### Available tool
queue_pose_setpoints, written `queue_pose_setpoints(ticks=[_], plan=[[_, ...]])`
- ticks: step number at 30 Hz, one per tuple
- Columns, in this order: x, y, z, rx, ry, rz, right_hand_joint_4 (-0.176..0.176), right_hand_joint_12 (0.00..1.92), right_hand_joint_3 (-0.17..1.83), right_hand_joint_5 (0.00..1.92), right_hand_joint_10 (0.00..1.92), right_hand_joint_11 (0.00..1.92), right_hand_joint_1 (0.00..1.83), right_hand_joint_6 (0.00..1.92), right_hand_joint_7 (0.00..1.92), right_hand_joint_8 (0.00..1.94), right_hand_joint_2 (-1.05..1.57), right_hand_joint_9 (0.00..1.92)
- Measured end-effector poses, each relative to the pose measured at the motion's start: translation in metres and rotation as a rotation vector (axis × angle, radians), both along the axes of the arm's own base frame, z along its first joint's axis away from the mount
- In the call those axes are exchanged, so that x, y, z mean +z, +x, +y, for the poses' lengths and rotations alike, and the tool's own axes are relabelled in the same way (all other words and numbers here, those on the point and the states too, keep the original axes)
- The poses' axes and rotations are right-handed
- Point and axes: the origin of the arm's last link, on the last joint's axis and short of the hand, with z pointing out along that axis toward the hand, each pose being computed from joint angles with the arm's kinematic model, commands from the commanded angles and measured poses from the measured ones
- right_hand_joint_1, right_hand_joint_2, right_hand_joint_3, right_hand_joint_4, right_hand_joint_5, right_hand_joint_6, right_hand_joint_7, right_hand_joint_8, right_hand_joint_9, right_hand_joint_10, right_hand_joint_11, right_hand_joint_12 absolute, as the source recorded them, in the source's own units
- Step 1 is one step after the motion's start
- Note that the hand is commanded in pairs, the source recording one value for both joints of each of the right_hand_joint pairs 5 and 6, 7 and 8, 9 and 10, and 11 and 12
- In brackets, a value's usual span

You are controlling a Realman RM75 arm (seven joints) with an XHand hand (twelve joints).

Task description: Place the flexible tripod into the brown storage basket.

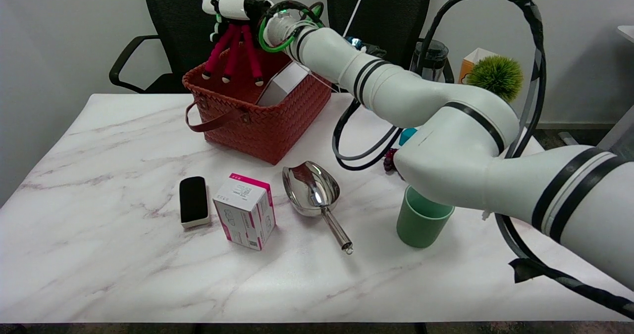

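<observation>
The flexible tripod (233, 54) has pink-red bendy legs with white feet and hangs legs-down. My right hand (233, 8) grips its top, high at the back of the table. The legs dangle just over the back left part of the brown storage basket (257, 121), a reddish-brown woven basket with a loop handle. A white box (283, 87) leans inside the basket to the right of the tripod's feet. My right arm stretches across from the lower right.
In front of the basket lie a black-and-white eraser block (193, 200), a pink-and-white box (246, 217) and a metal scoop (317, 195). A green cup (422, 222) stands under my arm. A dark jar (432, 59), a green fuzzy ball (495, 76) and black chairs are behind.
</observation>
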Motion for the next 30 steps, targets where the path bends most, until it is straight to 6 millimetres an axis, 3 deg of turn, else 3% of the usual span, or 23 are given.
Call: queue_pose_setpoints(ticks=[11, 12, 13, 14, 17, 20, 22, 26, 30], plan=[[0.003, -0.0079, 0.0003, -0.008, -0.026, -0.017, 0.0, 1.13, 0.6, 1.35, 1.34, 1.13, 1.06, 1.35, 1.65, 1.65, 1.57, 1.34], [0.0032, -0.008, 0.0003, -0.008, -0.027, -0.018, 0.0, 1.02, 0.61, 1.35, 1.34, 1.02, 1.07, 1.35, 1.65, 1.65, 1.55, 1.34], [0.0033, -0.0079, 0.0003, -0.007, -0.028, -0.018, 0.0, 0.53, 0.64, 1.34, 1.33, 0.53, 1.08, 1.34, 1.64, 1.64, 1.51, 1.33], [0.0036, -0.0079, 0.0003, -0.007, -0.029, -0.018, 0.0, 0.31, 0.65, 1.32, 1.32, 0.31, 1.1, 1.32, 1.63, 1.63, 1.49, 1.32], [0.004, -0.0084, 0.0003, -0.006, -0.031, -0.019, 0.0, 0.17, 0.71, 1.3, 1.11, 0.17, 1.1, 1.3, 1.57, 1.57, 1.4, 1.11], [0.0048, -0.0085, 0.0002, -0.005, -0.033, -0.019, 0.0, 0.05, 0.87, 1.24, 0.39, 0.05, 1.18, 1.24, 1.29, 1.29, 1.19, 0.39], [0.0052, -0.0087, 0.0002, -0.005, -0.033, -0.019, 0.0, 0.01, 0.95, 1.23, 0.2, 0.01, 1.19, 1.23, 1.09, 1.09, 1.13, 0.2], [0.0069, -0.0084, 0.0, 0.0, -0.037, -0.017, 0.0, 0.0, 1.14, 1.19, 0.01, 0.0, 1.21, 1.19, 0.3, 0.3, 0.9, 0.01], [0.0092, -0.0087, -0.0002, 0.005, -0.041, -0.013, 0.0, 0.0, 1.2, 1.08, 0.0, 0.0, 1.26, 1.08, 0.07, 0.07, 0.66, 0.0]])
